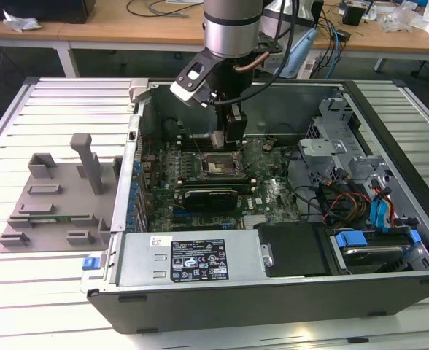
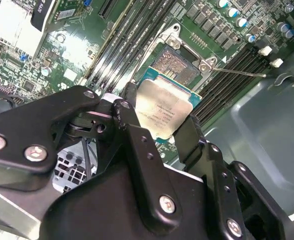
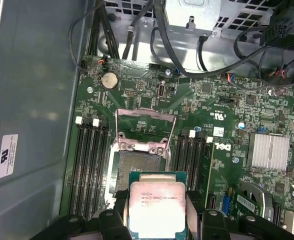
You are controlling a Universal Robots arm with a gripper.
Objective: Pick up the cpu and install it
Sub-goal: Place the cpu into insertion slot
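Holds the cpu (image 3: 158, 206) clamped by two opposite edges between the black fingers (image 2: 134, 137) of the gripper (image 1: 226, 135). Hovers inside the open computer case (image 1: 236, 306), over the motherboard (image 1: 273, 200), close above the cpu socket (image 3: 137, 167) and not seated in it. Metal plate up, green rim visible in both wrist views. Socket contacts exposed, load plate (image 3: 146, 127) flipped up, lever (image 2: 237, 72) swung out. Grey plastic fixture (image 1: 54, 197) well apart, outside the case on the exterior view's left.
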